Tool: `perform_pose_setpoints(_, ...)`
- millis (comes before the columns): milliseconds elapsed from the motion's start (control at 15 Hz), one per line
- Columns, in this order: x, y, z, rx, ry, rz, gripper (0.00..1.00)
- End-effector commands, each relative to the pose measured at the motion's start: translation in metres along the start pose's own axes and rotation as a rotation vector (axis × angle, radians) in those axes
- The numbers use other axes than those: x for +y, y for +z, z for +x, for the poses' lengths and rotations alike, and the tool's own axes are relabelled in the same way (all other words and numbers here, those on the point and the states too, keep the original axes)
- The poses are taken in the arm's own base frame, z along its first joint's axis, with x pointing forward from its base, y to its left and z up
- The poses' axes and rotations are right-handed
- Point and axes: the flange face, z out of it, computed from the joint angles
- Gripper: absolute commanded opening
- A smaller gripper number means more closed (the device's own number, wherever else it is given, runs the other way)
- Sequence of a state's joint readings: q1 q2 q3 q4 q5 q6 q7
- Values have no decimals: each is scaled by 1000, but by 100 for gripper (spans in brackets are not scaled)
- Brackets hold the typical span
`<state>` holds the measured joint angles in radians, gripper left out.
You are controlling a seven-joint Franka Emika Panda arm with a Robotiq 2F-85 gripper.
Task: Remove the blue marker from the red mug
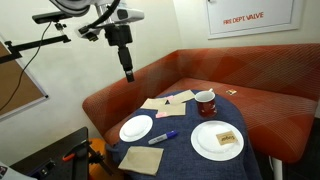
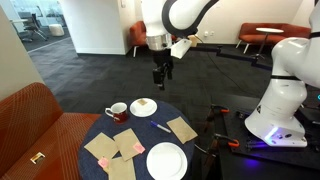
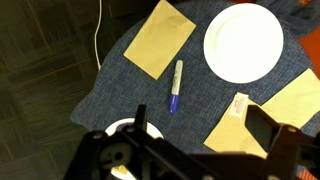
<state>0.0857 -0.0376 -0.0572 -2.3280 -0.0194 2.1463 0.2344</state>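
In an exterior view the gripper (image 1: 127,72) hangs high over the far edge of the table (image 1: 182,152), well apart from everything on it. The mug (image 1: 205,102) stands upright near the sofa. The marker (image 1: 165,137) is not in it. It lies flat on the cloth between an empty plate (image 1: 136,127) and a plate with food (image 1: 217,139), its long axis slanting across the table.

In an exterior view from another side the gripper (image 2: 160,76) again hangs well above the table. The mug (image 2: 118,112) is upright and the marker (image 2: 162,127) lies flat, well apart from it.

In the wrist view the gripper (image 3: 200,135) has its fingers (image 3: 264,125) spread wide with nothing between them. The marker (image 3: 176,86) runs almost straight up the picture, its pale end away from the gripper and its blue end toward it. It lies between a napkin (image 3: 160,37) and the empty plate (image 3: 244,42).

The removal looks done. What remains, I judge, is a clean retreat: rise straight up with the jaws empty, staying clear of the mug and the 2 plates.
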Motion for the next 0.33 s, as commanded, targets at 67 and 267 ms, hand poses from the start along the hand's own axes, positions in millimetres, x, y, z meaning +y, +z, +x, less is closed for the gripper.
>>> perform_pose_setpoints(67,0,-1,-1,-1,0,0,100)
perform_pose_setpoints(267,0,1,-2,-3,-1,0,100)
